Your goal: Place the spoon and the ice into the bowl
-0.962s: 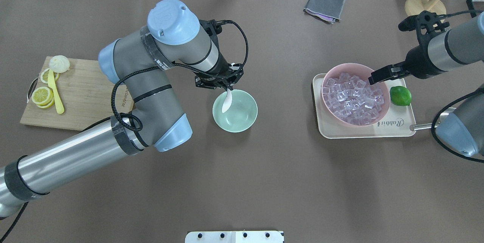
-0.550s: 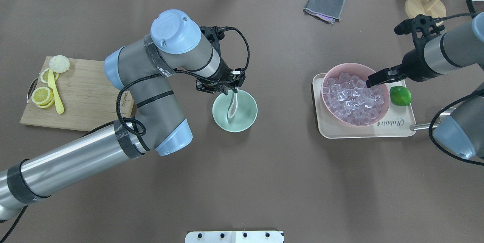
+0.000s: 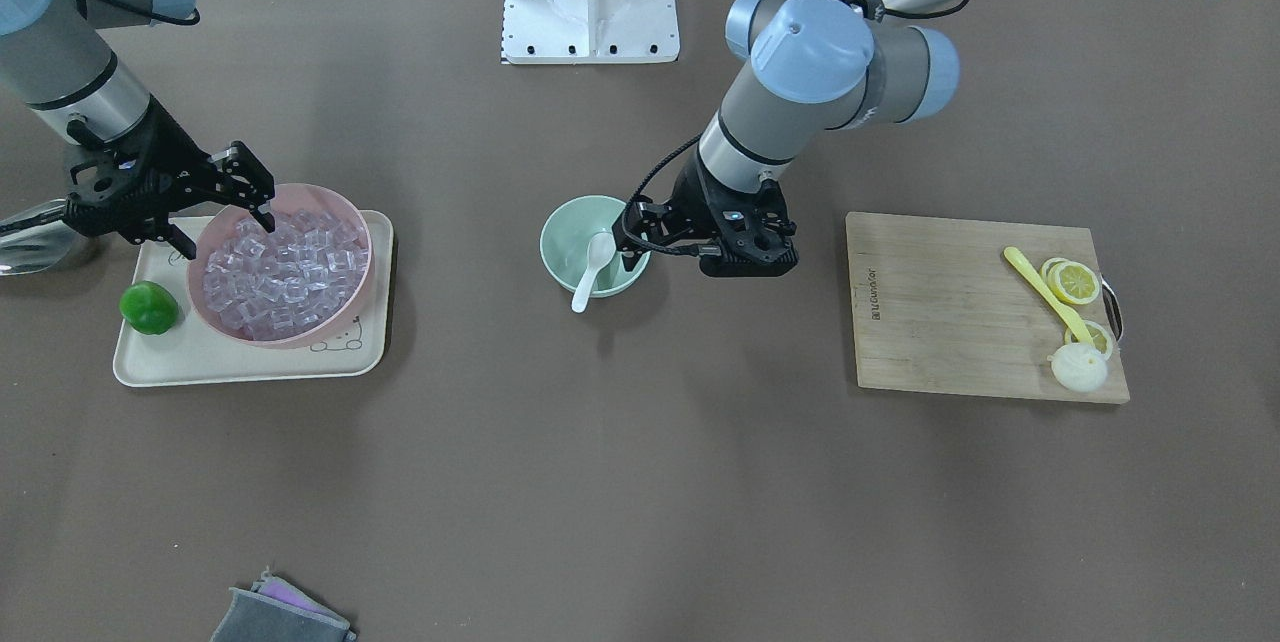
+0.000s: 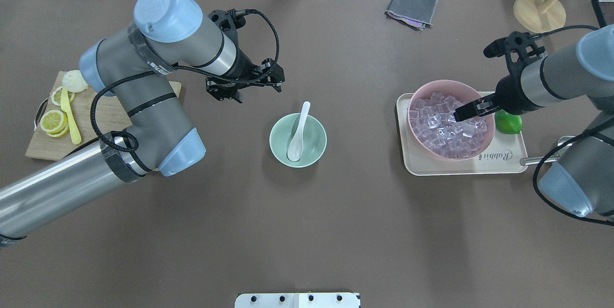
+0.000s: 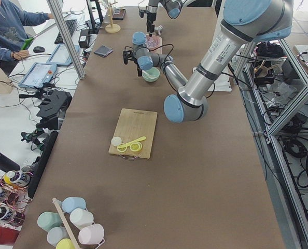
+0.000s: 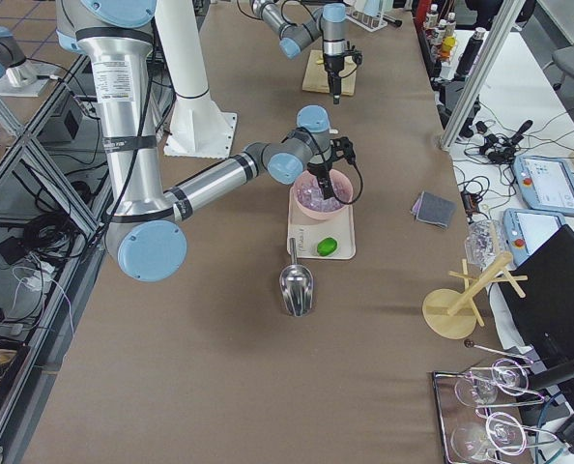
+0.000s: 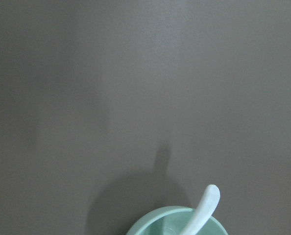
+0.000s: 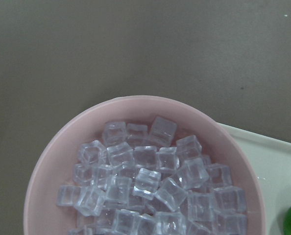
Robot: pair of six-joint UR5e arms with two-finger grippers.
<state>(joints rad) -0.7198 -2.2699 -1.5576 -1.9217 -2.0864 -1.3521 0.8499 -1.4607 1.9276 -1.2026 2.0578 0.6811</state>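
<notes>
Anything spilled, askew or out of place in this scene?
Nothing stands out. The spoon lies in the mint bowl, its handle poking past the rim. The ice all sits in the pink bowl on its tray, with none spilled.

One glossy white soup spoon point(image 4: 297, 135), one mint-green round bowl point(image 4: 317, 148), one larger pink bowl point(image 4: 451, 84) holding clear ice cubes point(image 4: 446, 123) too many to count, one green lime point(image 4: 511, 124), one cream tray point(image 4: 503, 161), one bamboo board point(image 4: 43, 147), one grey cloth point(image 4: 412, 5).

White spoon point(image 4: 297, 134) rests in mint bowl point(image 4: 315, 144); ice point(image 4: 448, 123) fills pink bowl point(image 4: 443, 84).
</notes>
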